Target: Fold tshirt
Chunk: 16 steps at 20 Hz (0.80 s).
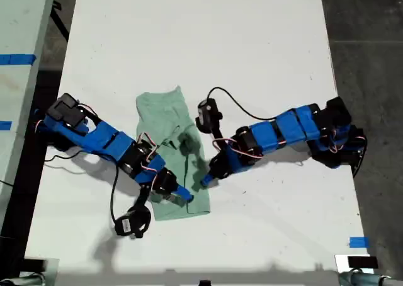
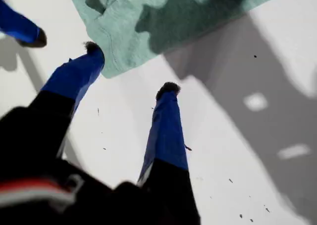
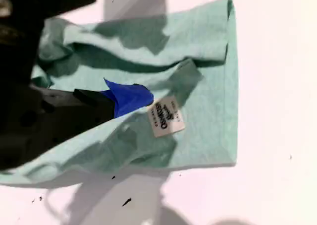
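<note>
- At the near right of the exterior view you see a small strip of blue tape [image 1: 357,242] on the white table [image 1: 252,40].
- My second gripper [image 1: 182,196] comes in from the exterior view's left and sits over the near end of the tshirt [image 1: 165,116].
- In the second wrist view, one blue finger [image 3: 130,97] hovers above the mint-green cloth beside a white label [image 3: 166,117]. This gripper gapes.
- My first gripper [image 1: 205,183] reaches in from the exterior view's right, just beside the shirt's right edge.
- Its wrist view shows the jaws spread wide with nothing between them, over bare table at a corner of the cloth [image 2: 148,31].
- The tshirt lies folded into a narrow, rumpled strip at the table's middle. It runs from between the two grippers toward the far side.
</note>
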Each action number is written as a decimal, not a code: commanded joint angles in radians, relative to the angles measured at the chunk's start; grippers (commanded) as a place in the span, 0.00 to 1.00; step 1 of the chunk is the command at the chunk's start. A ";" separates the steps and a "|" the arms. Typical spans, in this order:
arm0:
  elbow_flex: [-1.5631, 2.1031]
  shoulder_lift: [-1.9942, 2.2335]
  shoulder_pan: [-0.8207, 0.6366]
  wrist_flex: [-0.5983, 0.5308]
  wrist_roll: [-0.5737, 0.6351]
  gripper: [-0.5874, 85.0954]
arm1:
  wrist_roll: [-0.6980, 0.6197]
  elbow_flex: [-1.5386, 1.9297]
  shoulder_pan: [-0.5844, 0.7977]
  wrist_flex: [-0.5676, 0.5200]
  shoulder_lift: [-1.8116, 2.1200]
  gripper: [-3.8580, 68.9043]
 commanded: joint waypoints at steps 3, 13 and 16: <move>-0.023 0.232 0.034 0.238 -0.112 0.35 | 0.009 -0.020 -0.012 0.012 0.052 0.40; 0.057 0.348 0.058 0.344 -0.221 0.11 | 0.028 -0.098 -0.011 0.123 0.143 0.37; 0.092 0.414 0.071 0.376 -0.247 0.17 | 0.035 -0.100 -0.014 0.130 0.169 0.39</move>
